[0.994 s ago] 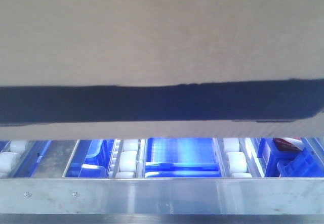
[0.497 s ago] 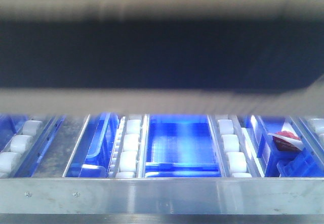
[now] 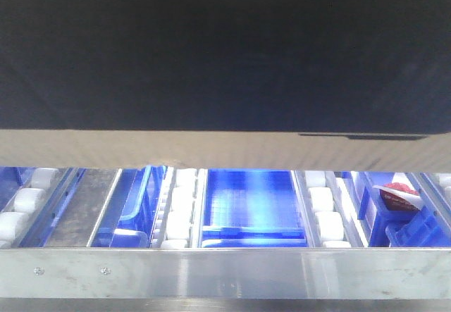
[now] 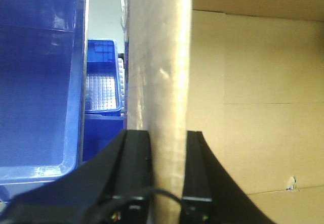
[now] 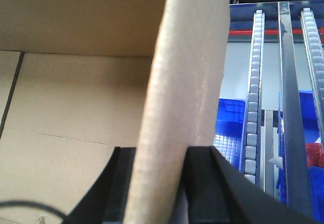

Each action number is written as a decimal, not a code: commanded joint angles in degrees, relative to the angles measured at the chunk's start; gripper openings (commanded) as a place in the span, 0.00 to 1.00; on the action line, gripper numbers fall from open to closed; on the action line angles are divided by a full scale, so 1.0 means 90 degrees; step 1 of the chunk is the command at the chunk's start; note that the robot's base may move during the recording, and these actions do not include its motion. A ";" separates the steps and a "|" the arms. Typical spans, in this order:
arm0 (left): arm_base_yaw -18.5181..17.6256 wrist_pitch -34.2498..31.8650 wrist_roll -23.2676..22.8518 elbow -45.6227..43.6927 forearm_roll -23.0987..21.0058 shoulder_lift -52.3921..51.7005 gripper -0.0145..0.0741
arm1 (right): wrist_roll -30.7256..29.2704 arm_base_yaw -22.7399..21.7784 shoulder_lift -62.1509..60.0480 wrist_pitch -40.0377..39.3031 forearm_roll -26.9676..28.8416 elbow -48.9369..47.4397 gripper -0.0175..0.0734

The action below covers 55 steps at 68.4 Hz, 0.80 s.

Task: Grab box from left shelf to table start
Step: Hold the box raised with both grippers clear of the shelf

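With both pairs of jaws clamped on its walls, the large tan-and-navy cardboard box (image 3: 225, 58) had risen above the silvery metal shelf rail (image 3: 225, 273), seemingly freed.

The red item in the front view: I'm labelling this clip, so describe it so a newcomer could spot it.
Start at the silvery shelf rail across the bottom, below the big cardboard box. Behind the rail's right end, blue bins sit beside white rollers. The red item lies in one, the only red thing there.
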 commanded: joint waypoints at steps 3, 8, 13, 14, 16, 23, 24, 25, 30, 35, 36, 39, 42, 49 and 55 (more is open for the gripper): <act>-0.0012 -0.0200 -0.0140 -0.0265 0.0122 0.0002 0.06 | -0.0095 -0.0056 0.0111 -0.0949 -0.0525 -0.0186 0.25; -0.0012 -0.0200 -0.0140 -0.0265 0.0122 0.0002 0.06 | -0.0095 -0.0056 0.0111 -0.0949 -0.0525 -0.0186 0.25; -0.0012 -0.0200 -0.0140 -0.0265 0.0122 0.0002 0.06 | -0.0095 -0.0056 0.0111 -0.0949 -0.0525 -0.0186 0.25; -0.0012 -0.0200 -0.0140 -0.0265 0.0122 0.0002 0.06 | -0.0095 -0.0056 0.0111 -0.0949 -0.0525 -0.0186 0.25; -0.0012 -0.0200 -0.0140 -0.0265 0.0122 0.0002 0.06 | -0.0095 -0.0056 0.0111 -0.0949 -0.0525 -0.0186 0.25; -0.0012 -0.0200 -0.0140 -0.0265 0.0122 0.0002 0.06 | -0.0095 -0.0056 0.0111 -0.0949 -0.0525 -0.0186 0.25; -0.0012 -0.0200 -0.0140 -0.0265 0.0122 0.0002 0.06 | -0.0095 -0.0056 0.0111 -0.0949 -0.0525 -0.0186 0.25; -0.0012 -0.0200 -0.0140 -0.0265 0.0122 0.0002 0.06 | -0.0095 -0.0056 0.0111 -0.0949 -0.0525 -0.0186 0.25; -0.0012 -0.0200 -0.0140 -0.0265 0.0122 0.0002 0.06 | -0.0095 -0.0056 0.0111 -0.0949 -0.0525 -0.0186 0.25; -0.0012 -0.0200 -0.0140 -0.0265 0.0122 0.0002 0.06 | -0.0095 -0.0056 0.0111 -0.0949 -0.0525 -0.0186 0.25; -0.0012 -0.0200 -0.0140 -0.0265 0.0122 0.0002 0.06 | -0.0095 -0.0056 0.0111 -0.0949 -0.0525 -0.0186 0.25; -0.0012 -0.0200 -0.0140 -0.0265 0.0122 0.0002 0.06 | -0.0095 -0.0056 0.0111 -0.0949 -0.0525 -0.0186 0.25; -0.0012 -0.0200 -0.0140 -0.0265 0.0122 0.0002 0.06 | -0.0095 -0.0056 0.0111 -0.0949 -0.0525 -0.0186 0.25; -0.0012 -0.0200 -0.0140 -0.0265 0.0122 0.0002 0.06 | -0.0095 -0.0056 0.0111 -0.0949 -0.0525 -0.0186 0.25; -0.0012 -0.0200 -0.0140 -0.0265 0.0122 0.0002 0.06 | -0.0095 -0.0056 0.0111 -0.0949 -0.0525 -0.0186 0.25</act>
